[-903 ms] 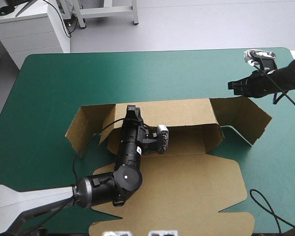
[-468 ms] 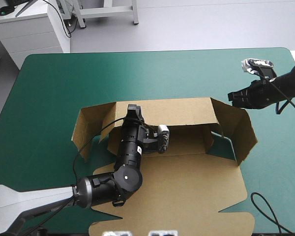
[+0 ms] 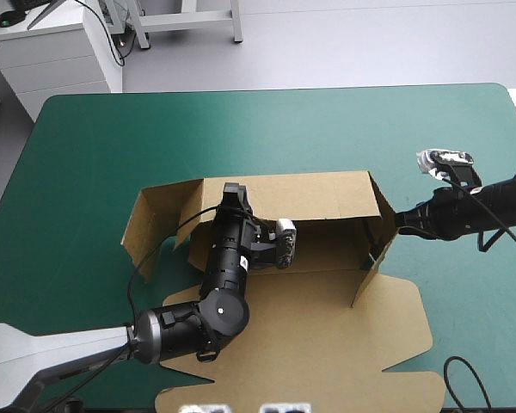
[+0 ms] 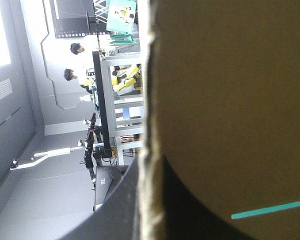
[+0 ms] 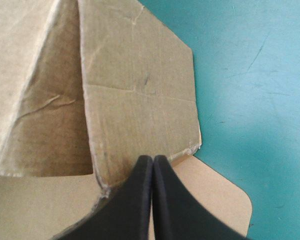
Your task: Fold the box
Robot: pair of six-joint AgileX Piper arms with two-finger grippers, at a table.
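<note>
I am in the middle of raising the side walls. The box [image 3: 327, 327] lies at the middle of the table [image 3: 112, 138], its far wall [image 3: 310, 194] upright and its lid [image 3: 361, 344] flat toward the near edge.

My left jaws are clamped on the top edge of that far wall, toward its left end. In the left wrist view the board's raw edge runs straight up between them. That grip steadies the wall.

My right jaws are pressed together into one point with nothing between them. The tip rests against the outside of the right end flap [image 5: 140, 100], low down near its free corner. The flap stands swung in toward the box, almost square to the far wall.

Next, I judge, the right tip must push the flap fully square without creasing it. Then the left end flap [image 3: 142, 228], which splays outward, needs the same treatment.

The count: one box, one raised far wall, two end flaps, one flat lid, two pairs of jaws.
</note>
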